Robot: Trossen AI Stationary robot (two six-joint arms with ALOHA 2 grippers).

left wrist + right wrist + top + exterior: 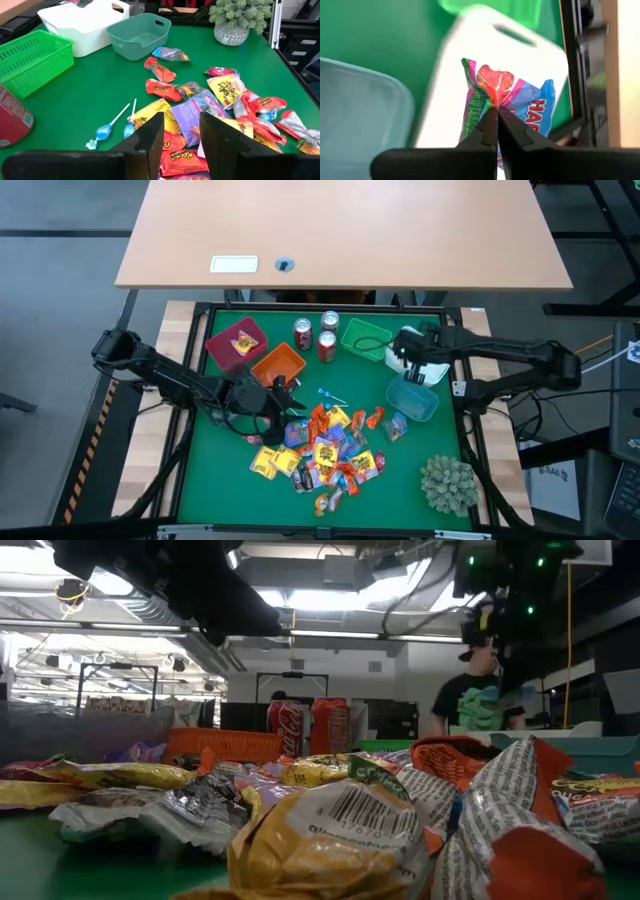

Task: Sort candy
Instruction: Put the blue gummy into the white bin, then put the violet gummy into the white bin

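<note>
While my right tool [497, 117] pinches a Haribo packet [512, 107] over the white bin [470, 95] for dropping, my left tool [181, 132] hangs open above the candy pile [325, 455] mid-bench, choosing.

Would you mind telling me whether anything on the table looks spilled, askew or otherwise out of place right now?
Mostly the candy pile: it sprawls loose and overlapping across the green mat, outside every bin. Two blue lollipops lie apart from it. The spiky plant ball is an odd neighbour for a sorting job. Nothing looks damaged.
</note>
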